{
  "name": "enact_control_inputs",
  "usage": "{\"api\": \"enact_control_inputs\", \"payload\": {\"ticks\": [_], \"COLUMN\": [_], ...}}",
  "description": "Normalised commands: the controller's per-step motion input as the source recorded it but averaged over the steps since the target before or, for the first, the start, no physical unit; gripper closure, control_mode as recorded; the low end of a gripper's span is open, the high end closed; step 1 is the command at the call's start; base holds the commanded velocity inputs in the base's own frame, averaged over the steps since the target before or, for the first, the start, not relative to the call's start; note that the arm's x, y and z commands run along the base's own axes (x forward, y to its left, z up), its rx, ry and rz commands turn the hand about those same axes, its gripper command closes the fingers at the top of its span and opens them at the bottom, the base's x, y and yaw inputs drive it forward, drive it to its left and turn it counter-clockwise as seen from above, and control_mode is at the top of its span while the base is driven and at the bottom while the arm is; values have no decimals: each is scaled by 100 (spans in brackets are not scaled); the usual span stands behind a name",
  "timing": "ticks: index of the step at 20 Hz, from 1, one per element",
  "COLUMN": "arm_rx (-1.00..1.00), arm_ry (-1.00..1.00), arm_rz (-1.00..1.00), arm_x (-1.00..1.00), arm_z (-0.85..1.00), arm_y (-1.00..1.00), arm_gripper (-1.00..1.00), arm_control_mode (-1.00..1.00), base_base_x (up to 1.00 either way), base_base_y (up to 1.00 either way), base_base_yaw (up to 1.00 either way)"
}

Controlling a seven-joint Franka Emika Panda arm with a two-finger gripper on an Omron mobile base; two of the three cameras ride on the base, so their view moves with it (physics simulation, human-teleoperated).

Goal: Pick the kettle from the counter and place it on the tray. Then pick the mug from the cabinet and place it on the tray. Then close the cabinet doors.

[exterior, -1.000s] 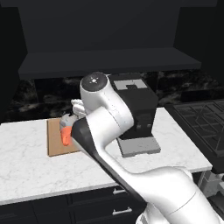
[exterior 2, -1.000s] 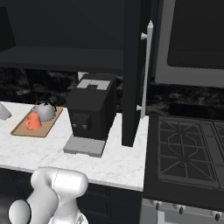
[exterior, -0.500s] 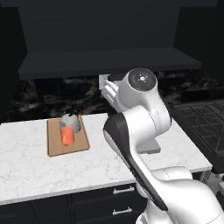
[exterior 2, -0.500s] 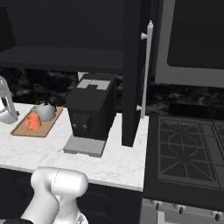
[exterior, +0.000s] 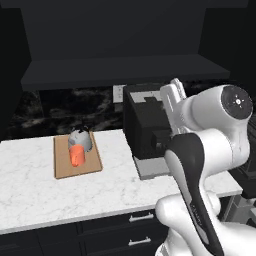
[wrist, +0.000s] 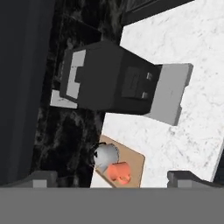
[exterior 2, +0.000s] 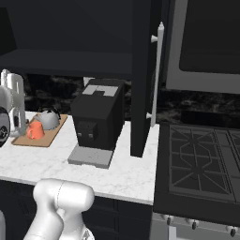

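- You see the orange mug (exterior: 76, 155) and silver-grey kettle (exterior: 81, 140) touching on the tan tray (exterior: 64, 165).
- The gripper (wrist: 112, 178) hangs empty, fingers apart.
- One dark cabinet door (exterior 2: 141, 79) stands open.

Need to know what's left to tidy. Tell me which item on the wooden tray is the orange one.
The mug, bright orange, at the tray's front. The kettle right behind it is silver-grey, domed, with a black top handle.

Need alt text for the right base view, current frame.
A dark cabinet door with a long silver bar handle stands open over the white marble counter, right of a black coffee machine. At far left, an orange mug and silver kettle sit on a wooden tray; a stovetop lies at right.
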Motion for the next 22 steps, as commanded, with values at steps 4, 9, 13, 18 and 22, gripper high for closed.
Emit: {"api": "enact_control_inputs", "payload": {"ticks": [4, 9, 13, 18, 22], "arm_rx": [26, 17, 0, 4, 4], "arm_ry": [-20, -21, -3, 0, 0], "arm_rz": [-13, -14, -26, -34, -31], "arm_x": [-46, -42, -25, -24, -33], "arm_z": [20, 21, 30, 29, 21], "arm_y": [-60, -57, -59, -67, -74], "arm_gripper": [-100, -100, -100, -100, -100], "arm_control_mode": [-100, -100, -100, -100, -100], "base_base_x": [0, 0, 0, 0, 0], "base_base_y": [0, 0, 0, 0, 0], "base_base_yaw": [0, 0, 0, 0, 0]}}
